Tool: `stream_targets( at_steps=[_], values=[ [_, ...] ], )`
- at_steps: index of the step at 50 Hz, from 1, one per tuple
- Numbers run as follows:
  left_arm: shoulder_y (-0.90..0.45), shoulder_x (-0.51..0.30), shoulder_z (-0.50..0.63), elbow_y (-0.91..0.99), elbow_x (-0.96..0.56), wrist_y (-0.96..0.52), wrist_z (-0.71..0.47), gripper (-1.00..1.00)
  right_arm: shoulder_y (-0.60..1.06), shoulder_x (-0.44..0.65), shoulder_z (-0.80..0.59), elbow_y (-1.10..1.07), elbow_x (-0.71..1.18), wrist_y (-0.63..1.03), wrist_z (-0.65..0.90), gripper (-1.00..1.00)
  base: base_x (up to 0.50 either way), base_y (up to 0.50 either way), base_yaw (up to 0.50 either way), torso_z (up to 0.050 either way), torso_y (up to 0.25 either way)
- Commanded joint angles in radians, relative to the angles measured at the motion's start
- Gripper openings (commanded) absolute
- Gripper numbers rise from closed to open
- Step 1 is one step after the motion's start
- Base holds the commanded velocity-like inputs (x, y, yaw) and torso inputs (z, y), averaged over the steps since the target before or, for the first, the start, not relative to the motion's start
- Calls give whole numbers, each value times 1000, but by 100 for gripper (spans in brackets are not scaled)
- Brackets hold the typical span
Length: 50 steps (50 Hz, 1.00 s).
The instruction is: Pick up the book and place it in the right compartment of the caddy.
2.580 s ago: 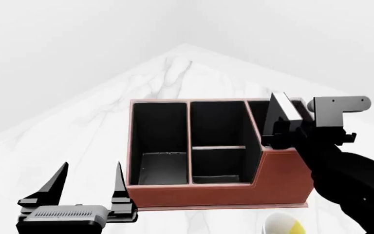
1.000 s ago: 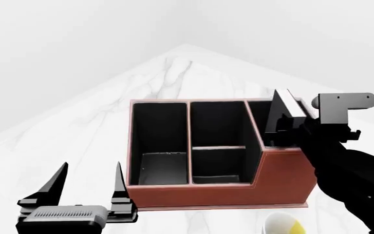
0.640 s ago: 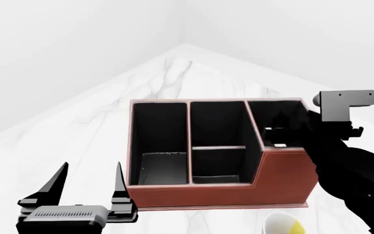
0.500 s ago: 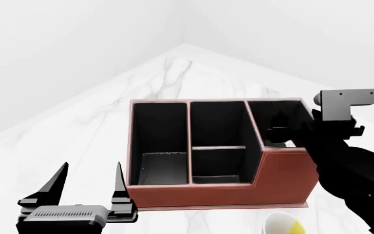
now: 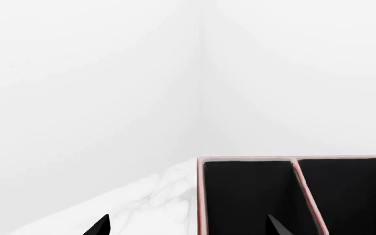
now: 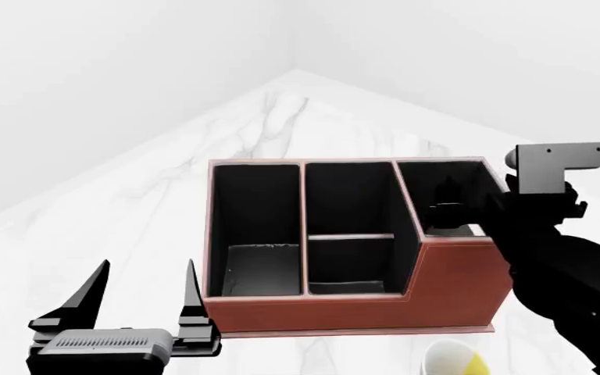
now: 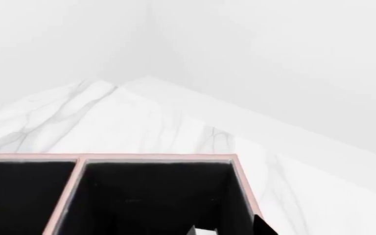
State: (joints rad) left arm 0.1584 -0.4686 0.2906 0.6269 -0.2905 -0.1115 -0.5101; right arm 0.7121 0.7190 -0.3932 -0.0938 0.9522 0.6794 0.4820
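Book [image 6: 467,231] is peeking out white inside the caddy's [image 6: 383,308] right compartment [image 6: 437,178], so the job is looking done. My left jaws are standing spread; my right jaws I cannot tell.

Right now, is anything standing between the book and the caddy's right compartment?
Nothing visible does. A white sliver, likely the book, shows inside the right compartment, beneath the right gripper, so it seems to be in already.
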Motion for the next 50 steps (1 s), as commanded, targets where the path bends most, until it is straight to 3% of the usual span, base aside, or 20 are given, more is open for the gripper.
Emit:
stream_targets(
  at_steps=[1, 11, 14, 16, 19, 38, 50],
  values=[
    [-1, -1, 2, -1, 1, 1, -2, 100, -4, 1, 0, -1, -2, -5, -3, 100, 0, 0, 0, 0, 0],
    [-2, -2, 3, 0, -1, 0, -4, 100, -11, 3, 7, -9, 1, -13, 1, 100, 0, 0, 0, 0, 0],
    [-1, -3, 4, 2, -2, 1, -4, 100, -42, -1, 52, -51, -46, -137, 3, 100, 0, 0, 0, 0, 0],
    [-1, -4, 3, 3, -5, 5, -2, 100, -107, -7, 153, -159, -146, -384, 4, 100, 0, 0, 0, 0, 0],
    [-1, -4, 3, 2, -4, 6, -3, 100, -134, 17, 210, -248, -118, -431, 7, 100, 0, 0, 0, 0, 3],
    [1, -9, 2, 9, -3, 9, -10, 100, -268, 206, 474, -558, 36, -482, 101, 100, 0, 0, 0, 0, 0],
    [3, -12, 1, 10, -4, 11, -13, 100, -362, 246, 598, -613, 93, -508, 119, 100, 0, 0, 0, 0, 0]
  ],
)
